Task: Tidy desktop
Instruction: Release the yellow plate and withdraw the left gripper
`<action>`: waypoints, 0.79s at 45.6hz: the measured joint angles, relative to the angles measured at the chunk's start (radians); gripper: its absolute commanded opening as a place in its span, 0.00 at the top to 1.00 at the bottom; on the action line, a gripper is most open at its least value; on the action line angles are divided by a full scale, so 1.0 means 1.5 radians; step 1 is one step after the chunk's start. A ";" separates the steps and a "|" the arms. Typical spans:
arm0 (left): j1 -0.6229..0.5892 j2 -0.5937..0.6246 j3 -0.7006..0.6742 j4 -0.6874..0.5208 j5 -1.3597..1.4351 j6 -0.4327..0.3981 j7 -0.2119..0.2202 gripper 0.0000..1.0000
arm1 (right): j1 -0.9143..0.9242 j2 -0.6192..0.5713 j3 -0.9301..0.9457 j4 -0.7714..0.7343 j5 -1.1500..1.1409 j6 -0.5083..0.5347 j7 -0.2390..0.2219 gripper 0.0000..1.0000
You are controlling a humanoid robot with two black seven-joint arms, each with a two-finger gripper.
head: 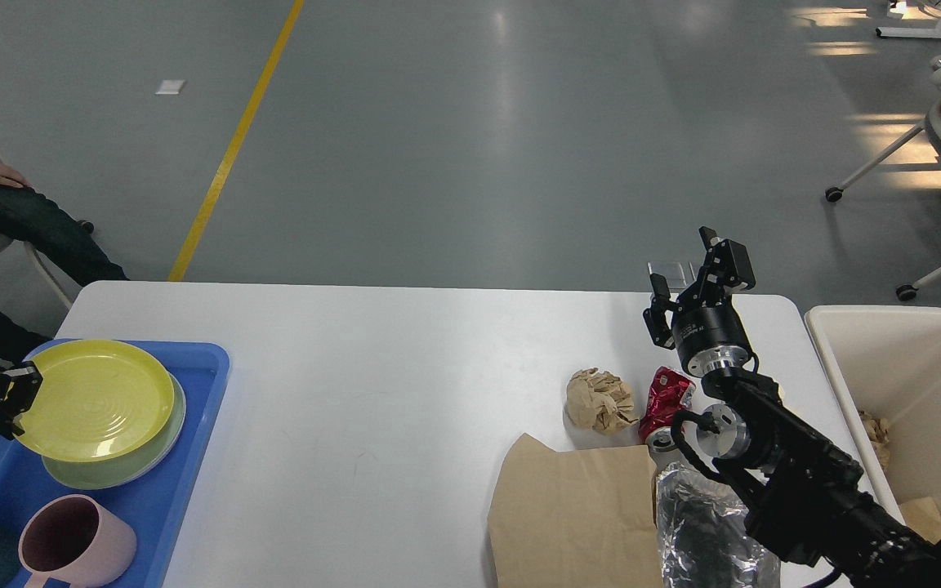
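No legible txt — label on right gripper (685,280) too small

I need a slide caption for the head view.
Open right gripper above trash on the desktop; left gripper at yellow plate.

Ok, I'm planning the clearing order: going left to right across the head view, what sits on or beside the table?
Blue tray with yellow plate → crumpled paper ball → crushed red can → right gripper → white bin.
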 measured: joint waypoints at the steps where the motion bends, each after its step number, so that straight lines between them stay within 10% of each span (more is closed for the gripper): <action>1: 0.003 -0.002 -0.002 0.000 0.001 0.011 0.000 0.72 | 0.000 0.000 0.000 0.000 0.000 0.000 0.000 0.00; 22: 0.024 -0.012 -0.048 0.000 0.002 0.081 -0.003 0.13 | 0.000 0.000 0.000 0.000 0.000 0.000 0.000 0.00; 36: 0.035 -0.022 -0.101 0.000 0.002 0.119 -0.009 0.05 | 0.000 0.000 0.000 0.000 0.000 0.000 0.000 0.00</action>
